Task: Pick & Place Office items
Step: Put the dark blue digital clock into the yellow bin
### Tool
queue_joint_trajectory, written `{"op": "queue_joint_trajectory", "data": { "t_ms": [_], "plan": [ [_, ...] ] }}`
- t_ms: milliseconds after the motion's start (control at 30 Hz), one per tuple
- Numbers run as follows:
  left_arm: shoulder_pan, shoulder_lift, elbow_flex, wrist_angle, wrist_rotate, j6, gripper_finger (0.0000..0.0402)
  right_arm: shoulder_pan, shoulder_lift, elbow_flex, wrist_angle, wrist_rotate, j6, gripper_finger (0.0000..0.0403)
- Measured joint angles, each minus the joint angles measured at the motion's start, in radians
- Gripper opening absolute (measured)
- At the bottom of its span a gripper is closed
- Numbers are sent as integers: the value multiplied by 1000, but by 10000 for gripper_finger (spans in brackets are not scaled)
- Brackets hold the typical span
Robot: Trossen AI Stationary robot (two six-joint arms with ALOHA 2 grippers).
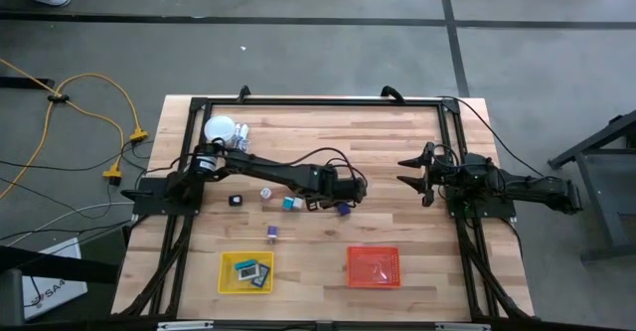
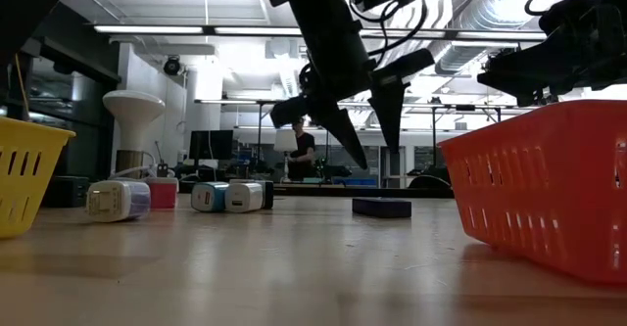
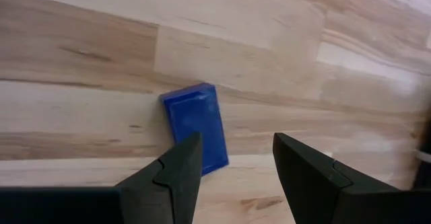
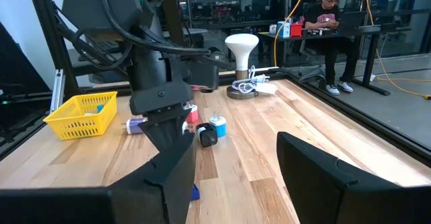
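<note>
Left gripper [image 2: 358, 120] is held open and empty above a flat, dark-blue rectangular block [image 3: 196, 126].

In the left wrist view the block is seen lying flat on the pale wooden tabletop [image 3: 283, 35], just off the line between the fingers: one finger [image 3: 176, 173] overlaps its near end, and its long axis is slanted slightly against the fingers' line. The left arm is judged far nearer; the right gripper [image 1: 419, 177], fingers spread and nothing held, is parked well apart at the right edge.
</note>
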Motion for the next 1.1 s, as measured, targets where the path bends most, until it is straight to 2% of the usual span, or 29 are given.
{"op": "queue_joint_trajectory", "data": {
  "t_ms": [333,733,1100],
  "plan": [
    [0,12,0,3,36,-28,192,0,0,0,0,0,0,195],
    [2,12,0,-3,59,-28,290,0,0,0,0,0,0,195],
    [35,46,0,11,198,-68,299,0,0,0,0,0,0,195]
  ]
}}
